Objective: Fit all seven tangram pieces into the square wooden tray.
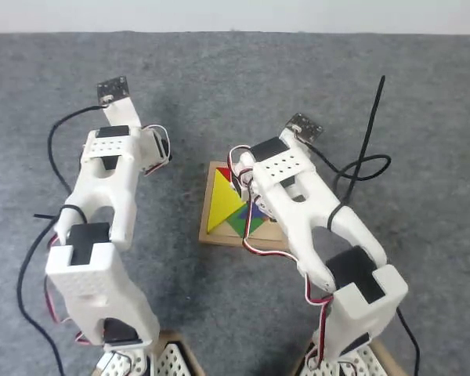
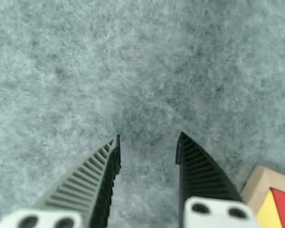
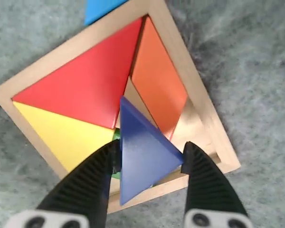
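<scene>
Underneath, bench [image 1: 219, 86]: grey and felt-like, carrying everything; likely soft enough to keep loose pieces from sliding.
Tray [image 3: 199, 95]: square, wooden, flat on the bench below the right arm; partly filled, with bare wood at one corner.
Right hand [image 3: 151, 147]: directly above the tray, clamped from both sides on the dark blue triangle; probably poised for lowering toward the bare corner.
Left hand [image 2: 149, 137]: spread apart, holding nothing, over bare bench just beside a tray corner; seemingly parked out of the way.
Red triangle [image 3: 85, 85]: seated flat, long edge along the rim.
Yellow triangle [image 3: 66, 133]: seated beside the red, edge to edge.
Orange piece [image 3: 156, 76]: seated against the red, along the neighbouring rim.
Dark blue triangle [image 3: 142, 156]: gripped by two edges, raised over the seated pieces, overlapping the gap, not yet in.
Light blue piece [image 3: 102, 7]: outside the tray, just beside its rim, awaiting a turn.
Green piece [image 1: 239, 225]: in the tray, mostly hidden under the held triangle.
</scene>
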Robot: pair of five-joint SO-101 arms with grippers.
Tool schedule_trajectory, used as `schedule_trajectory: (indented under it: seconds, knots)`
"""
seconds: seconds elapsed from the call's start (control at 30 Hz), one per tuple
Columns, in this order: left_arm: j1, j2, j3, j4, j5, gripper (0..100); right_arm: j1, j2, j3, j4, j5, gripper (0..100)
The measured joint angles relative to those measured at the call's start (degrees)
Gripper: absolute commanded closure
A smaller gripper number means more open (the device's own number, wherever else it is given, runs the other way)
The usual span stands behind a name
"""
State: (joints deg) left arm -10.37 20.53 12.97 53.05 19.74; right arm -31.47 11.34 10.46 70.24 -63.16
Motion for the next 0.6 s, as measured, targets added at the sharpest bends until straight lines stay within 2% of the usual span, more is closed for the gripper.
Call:
schedule_trajectory:
  seconds: [0.4, 0.6]
  knots:
    - [0.0, 0.0, 0.0, 0.0, 0.0, 81, 0.0, -0.3, 3.3, 0.1, -1.4, 84.2]
    - [0.0, 0.0, 0.0, 0.0, 0.0, 81, 0.0, -0.3, 3.3, 1.9, -0.3, 70.8]
